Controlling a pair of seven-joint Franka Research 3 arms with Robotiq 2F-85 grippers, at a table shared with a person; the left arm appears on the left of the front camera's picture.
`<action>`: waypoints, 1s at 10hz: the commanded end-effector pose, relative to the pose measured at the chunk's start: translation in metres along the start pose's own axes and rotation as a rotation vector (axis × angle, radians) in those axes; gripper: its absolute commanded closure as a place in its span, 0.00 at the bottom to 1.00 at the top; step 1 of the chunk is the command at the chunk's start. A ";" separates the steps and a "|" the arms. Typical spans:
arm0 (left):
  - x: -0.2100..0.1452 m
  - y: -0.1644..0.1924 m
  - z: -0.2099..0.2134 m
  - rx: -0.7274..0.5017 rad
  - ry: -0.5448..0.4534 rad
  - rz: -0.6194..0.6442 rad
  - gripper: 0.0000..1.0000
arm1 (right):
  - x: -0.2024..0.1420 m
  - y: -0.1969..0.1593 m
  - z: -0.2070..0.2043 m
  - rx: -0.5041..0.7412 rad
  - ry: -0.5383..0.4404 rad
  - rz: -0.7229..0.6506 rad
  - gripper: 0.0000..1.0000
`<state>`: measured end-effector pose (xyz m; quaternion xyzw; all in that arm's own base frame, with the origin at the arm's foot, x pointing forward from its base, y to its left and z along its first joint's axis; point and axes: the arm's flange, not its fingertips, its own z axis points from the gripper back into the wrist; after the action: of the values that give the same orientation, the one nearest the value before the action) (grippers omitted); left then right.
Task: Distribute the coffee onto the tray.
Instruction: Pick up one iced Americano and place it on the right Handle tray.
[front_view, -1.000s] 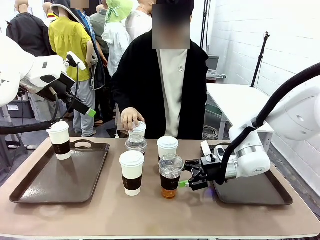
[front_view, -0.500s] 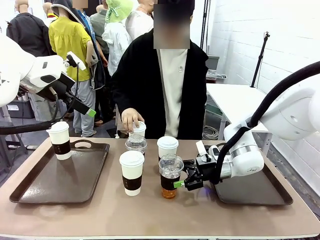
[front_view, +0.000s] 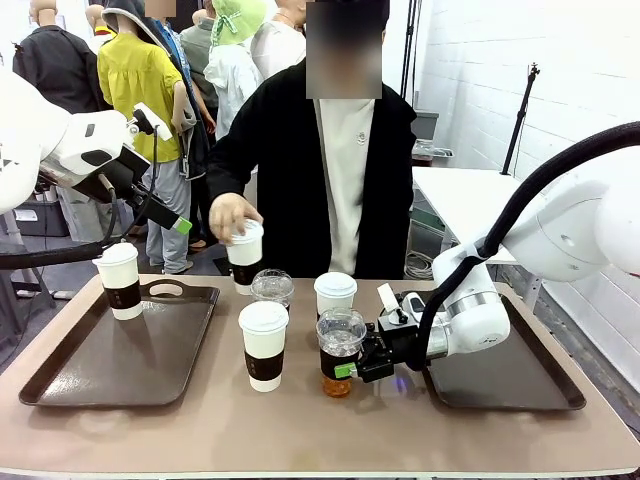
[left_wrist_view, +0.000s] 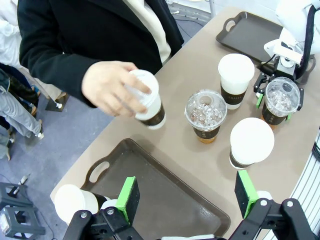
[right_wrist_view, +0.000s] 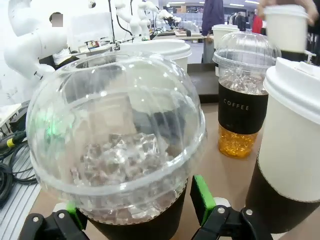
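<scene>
Coffee cups, six, lids uppermost, long axes vertical unless noted.

1. White paper cup, brown sleeve: upright on the far left corner of the left tray.
2. White paper cup: held clear of the surface in the person's hand, which grips it from above round the lid. It is slightly tilted, on the far side, left of centre.
3. Clear dome-lidded cup, ice and amber drink: upright on the surface, far centre, just right of item 2.
4. White paper cup: upright on the surface, near centre.
5. White paper cup: upright on the surface, far side, right of centre.
6. Clear dome-lidded cup, amber drink: upright on the surface, near side, just right of item 4 and in front of item 5.

Right gripper: lying level, reaching in from the right. Jaws are apart, one green pad on each side of item 6's sleeve; whether they touch it cannot be told.

Left gripper: raised above the left tray, angled down toward it. Jaws are wide apart with nothing between them.

Right tray: near right, beneath the right arm.
</scene>
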<state>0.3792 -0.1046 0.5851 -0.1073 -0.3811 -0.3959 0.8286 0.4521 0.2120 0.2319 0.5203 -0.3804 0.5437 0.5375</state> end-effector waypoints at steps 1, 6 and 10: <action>0.000 0.001 0.000 -0.003 0.001 0.009 0.00 | 0.004 -0.004 -0.003 -0.022 0.037 -0.037 0.19; 0.000 0.001 0.000 -0.003 0.001 0.009 0.00 | 0.007 0.006 0.002 0.004 -0.013 -0.010 0.38; 0.000 0.001 0.000 -0.003 0.001 0.009 0.00 | 0.050 0.051 0.058 -0.060 0.007 0.009 0.38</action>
<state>0.3793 -0.1046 0.5851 -0.1073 -0.3811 -0.3959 0.8286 0.4304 0.1783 0.2684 0.5048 -0.3919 0.5424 0.5454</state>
